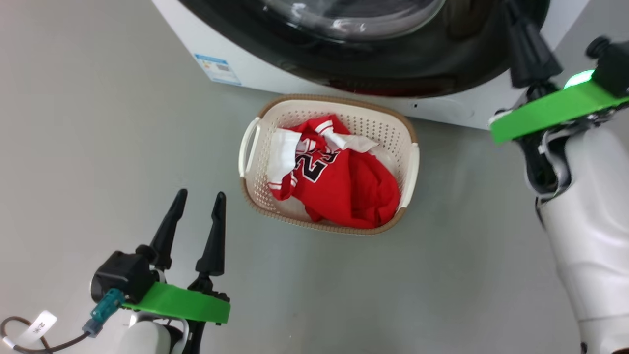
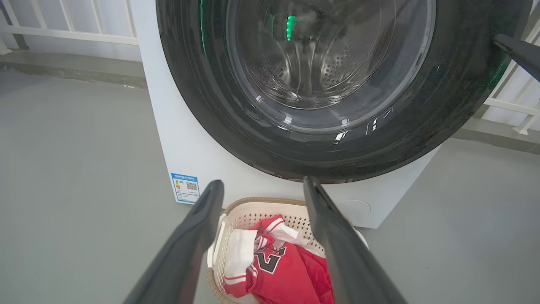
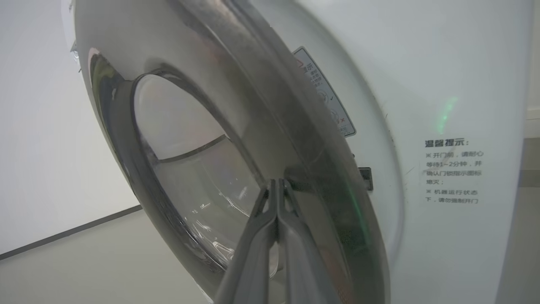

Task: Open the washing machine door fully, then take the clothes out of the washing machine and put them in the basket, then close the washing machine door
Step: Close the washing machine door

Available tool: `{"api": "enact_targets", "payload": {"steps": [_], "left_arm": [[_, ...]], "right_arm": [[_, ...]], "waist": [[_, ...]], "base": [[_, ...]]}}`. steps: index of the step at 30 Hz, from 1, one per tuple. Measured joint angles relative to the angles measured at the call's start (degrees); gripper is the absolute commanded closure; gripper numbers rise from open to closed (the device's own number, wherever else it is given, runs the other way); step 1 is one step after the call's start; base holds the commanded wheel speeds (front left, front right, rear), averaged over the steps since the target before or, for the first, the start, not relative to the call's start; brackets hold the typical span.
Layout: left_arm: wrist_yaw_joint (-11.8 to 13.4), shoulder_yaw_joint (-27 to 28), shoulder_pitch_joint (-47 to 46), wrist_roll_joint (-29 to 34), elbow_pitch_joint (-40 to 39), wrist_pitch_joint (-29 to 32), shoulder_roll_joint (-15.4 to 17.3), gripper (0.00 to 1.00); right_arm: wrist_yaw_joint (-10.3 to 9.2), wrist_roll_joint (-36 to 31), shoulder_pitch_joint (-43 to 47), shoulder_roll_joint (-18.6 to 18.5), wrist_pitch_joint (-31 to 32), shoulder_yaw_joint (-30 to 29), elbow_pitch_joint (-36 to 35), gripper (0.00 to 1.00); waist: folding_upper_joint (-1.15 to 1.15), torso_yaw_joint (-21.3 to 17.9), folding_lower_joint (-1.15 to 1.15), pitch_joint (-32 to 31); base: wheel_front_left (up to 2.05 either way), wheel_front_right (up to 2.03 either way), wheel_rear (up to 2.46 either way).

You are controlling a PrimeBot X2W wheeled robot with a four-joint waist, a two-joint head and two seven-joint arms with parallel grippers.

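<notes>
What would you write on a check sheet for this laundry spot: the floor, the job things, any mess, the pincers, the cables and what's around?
Surface: smooth grey floor, with the basket standing on it.
Job's things: bright red clothes with white trim lie in the cream perforated plastic basket, in front of the white boxy washing machine. Its round glossy black-rimmed door stands partly open, away from the front.
Clutter: nothing seen.
Pincers: left pincer open, holding nothing; right pincer shut, tips at the door's rim.
Cables: dark cable with white tag by the left wrist.
Surroundings: white railing, white wall.
</notes>
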Motion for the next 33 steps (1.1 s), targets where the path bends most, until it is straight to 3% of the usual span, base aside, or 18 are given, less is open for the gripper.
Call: {"api": "enact_targets", "payload": {"steps": [10,17,27,30,31,32,33], "left_arm": [[0.0,-1.1,-1.69,-0.43,-0.58,0.0,-0.51,0.0],[0.0,-1.41,-2.2,-0.59,-0.99,0.0,-0.64,0.0],[0.0,-1.36,-3.13,-0.99,-0.57,0.0,-0.68,0.0],[0.0,-1.18,-3.07,-0.98,0.43,0.0,-0.68,0.0],[0.0,-1.0,-3.04,-0.97,0.77,0.0,-0.69,0.0],[0.0,-0.78,-3.02,-0.97,1.14,0.0,-0.69,0.0],[0.0,-0.51,-2.93,-0.92,1.48,-0.01,-0.68,0.0]], "right_arm": [[-0.01,-0.25,-6.19,-0.79,0.0,-4.57,1.97,1.0],[0.48,-2.1,-8.59,0.56,0.0,-8.12,1.9,1.0],[0.19,-4.12,-7.89,0.59,-0.01,-4.26,1.31,1.0],[0.19,-3.99,-3.8,0.55,-0.01,-2.65,0.97,0.64],[0.18,-3.98,-2.04,0.35,-0.01,-1.85,1.01,0.42],[0.18,-3.78,-0.25,0.22,-0.01,-1.26,1.05,0.0],[0.18,-3.38,1.42,0.11,0.0,-0.35,1.22,0.0]], "waist": [[0.0,2.46,0.0,2.77],[0.0,3.52,0.0,4.3],[0.0,3.11,0.0,3.37],[0.0,2.75,0.0,1.88],[0.0,2.6,0.0,1.31],[0.0,2.46,0.0,0.71],[0.0,2.3,0.0,0.09]], "base": [[0.0,0.0,0.0],[0.0,0.0,0.0],[0.0,0.0,0.0],[0.0,0.0,0.0],[0.0,0.0,0.0],[0.0,0.0,0.0],[0.0,0.0,0.0]]}}
